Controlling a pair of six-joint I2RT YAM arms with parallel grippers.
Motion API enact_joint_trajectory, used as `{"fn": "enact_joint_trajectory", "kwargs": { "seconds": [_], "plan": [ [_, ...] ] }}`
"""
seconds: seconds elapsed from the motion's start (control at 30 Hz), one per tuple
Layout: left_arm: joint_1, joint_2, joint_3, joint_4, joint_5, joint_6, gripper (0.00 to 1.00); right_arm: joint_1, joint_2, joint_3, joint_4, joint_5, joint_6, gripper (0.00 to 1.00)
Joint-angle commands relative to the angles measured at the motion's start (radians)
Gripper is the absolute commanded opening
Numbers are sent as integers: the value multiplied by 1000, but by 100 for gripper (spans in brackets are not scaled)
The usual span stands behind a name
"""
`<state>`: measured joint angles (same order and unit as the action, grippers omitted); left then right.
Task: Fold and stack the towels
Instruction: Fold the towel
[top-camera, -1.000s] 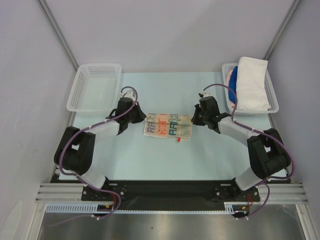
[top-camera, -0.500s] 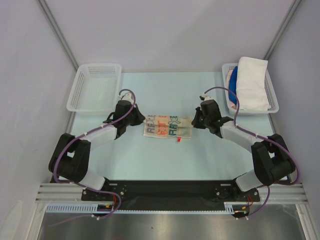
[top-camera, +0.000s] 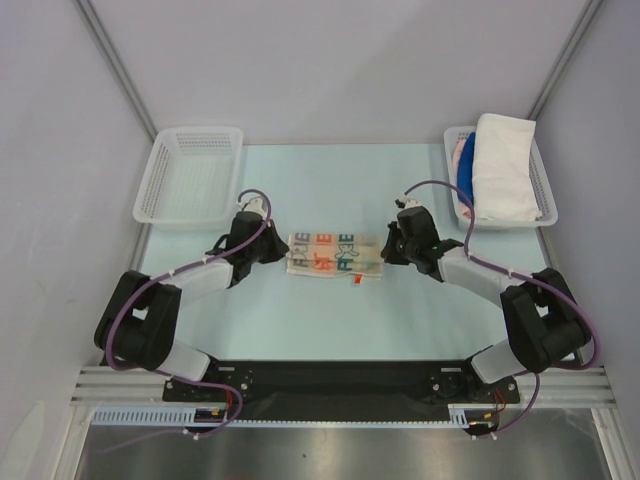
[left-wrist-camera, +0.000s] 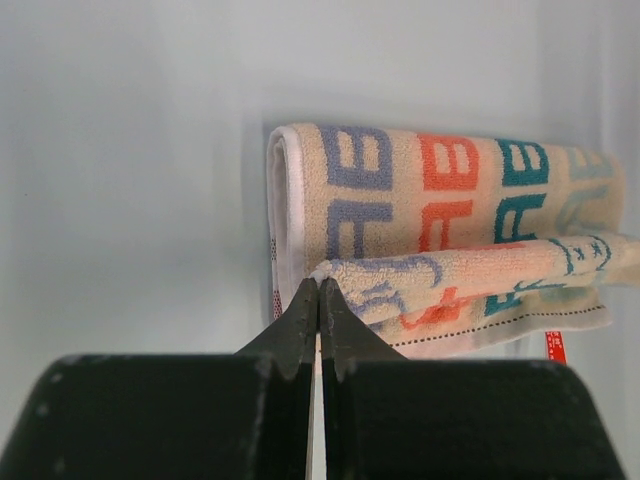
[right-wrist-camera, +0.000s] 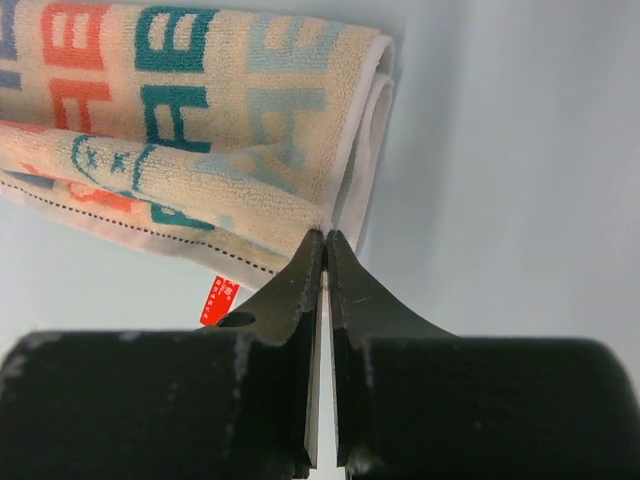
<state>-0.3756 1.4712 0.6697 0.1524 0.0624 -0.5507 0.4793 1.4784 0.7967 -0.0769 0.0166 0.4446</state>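
A cream towel with orange, teal and grey letters lies folded at the table's middle. My left gripper is shut on its left corner. My right gripper is shut on its right corner. In both wrist views the upper layer of the cream towel is folded over, with the pinched corners near the front edge. A red tag sticks out at the front. A plain white towel lies over blue and pink towels in the right basket.
A white mesh basket stands at the back left with no towels in it. Another white mesh basket stands at the back right and holds the other towels. Grey walls close in the back and both sides.
Both grippers have moved slightly forward with the towel's corners, folding the far edge over toward the front. The towel looks narrower front to back.
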Motion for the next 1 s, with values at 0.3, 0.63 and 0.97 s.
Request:
{"fn": "enact_joint_trajectory", "kwargs": {
  "seconds": [0.3,0.63,0.97],
  "plan": [
    [0,-77,-19,16,-47,8,0,12,-55,-28,15,54,8,5],
    [0,-69,-51,22,-47,1,0,15,-58,-80,48,43,20,6],
    [1,-78,-79,23,-49,-12,20,24,-84,-111,62,28,31,24]
  ]
}}
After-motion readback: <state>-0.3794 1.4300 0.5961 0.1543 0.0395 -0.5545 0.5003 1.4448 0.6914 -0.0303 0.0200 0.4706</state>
